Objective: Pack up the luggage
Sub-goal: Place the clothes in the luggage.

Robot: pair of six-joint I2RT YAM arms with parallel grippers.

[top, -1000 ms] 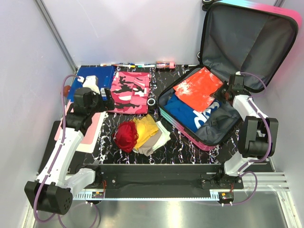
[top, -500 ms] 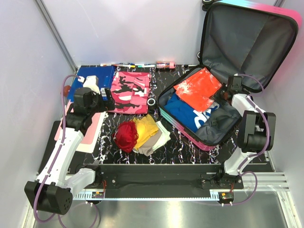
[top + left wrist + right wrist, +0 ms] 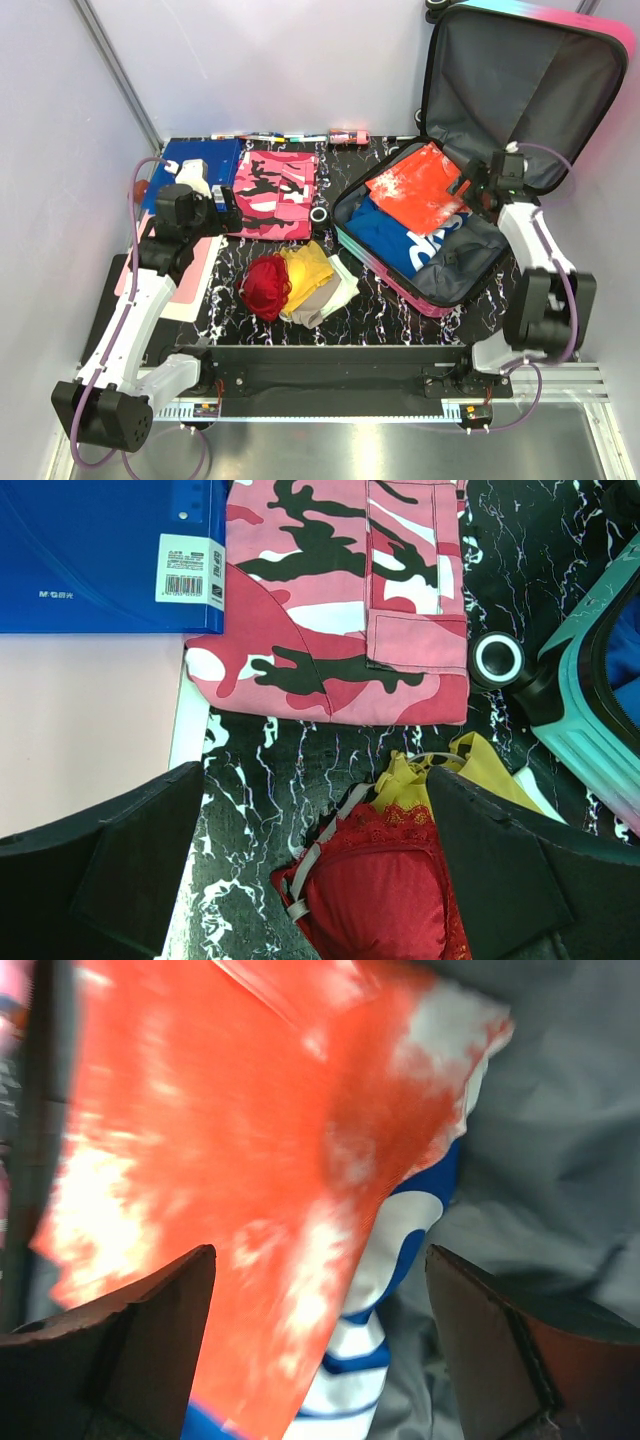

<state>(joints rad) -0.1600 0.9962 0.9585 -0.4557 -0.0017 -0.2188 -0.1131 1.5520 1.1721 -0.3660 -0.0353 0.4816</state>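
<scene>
The luggage (image 3: 450, 297) lies open at the right, its grey-lined lid (image 3: 520, 80) propped upright. Inside it an orange-and-white garment (image 3: 415, 187) (image 3: 230, 1150) rests on a blue-and-white one (image 3: 400, 235) (image 3: 395, 1250). My right gripper (image 3: 466, 190) (image 3: 320, 1360) hovers open just above the orange garment's right edge, holding nothing. My left gripper (image 3: 225, 210) (image 3: 315, 880) stands open over the table's left side, above a red lace bra (image 3: 375, 890) (image 3: 265, 285), with nothing between its fingers. Pink camouflage shorts (image 3: 275, 190) (image 3: 340, 590) lie folded beside it.
A yellow garment (image 3: 305, 268) and pale cloth (image 3: 330, 295) are heaped with the red bra. A blue folder (image 3: 195, 165) (image 3: 100, 550) lies at the far left, with a pink sheet (image 3: 80, 730) below it. Pens and a small bottle (image 3: 348, 136) line the back edge. A black suitcase wheel (image 3: 498, 660) sits near the shorts.
My right gripper has opened, let go of the orange garment and risen slightly toward the lid. The garment now lies flat in the luggage. The left arm has not moved.
</scene>
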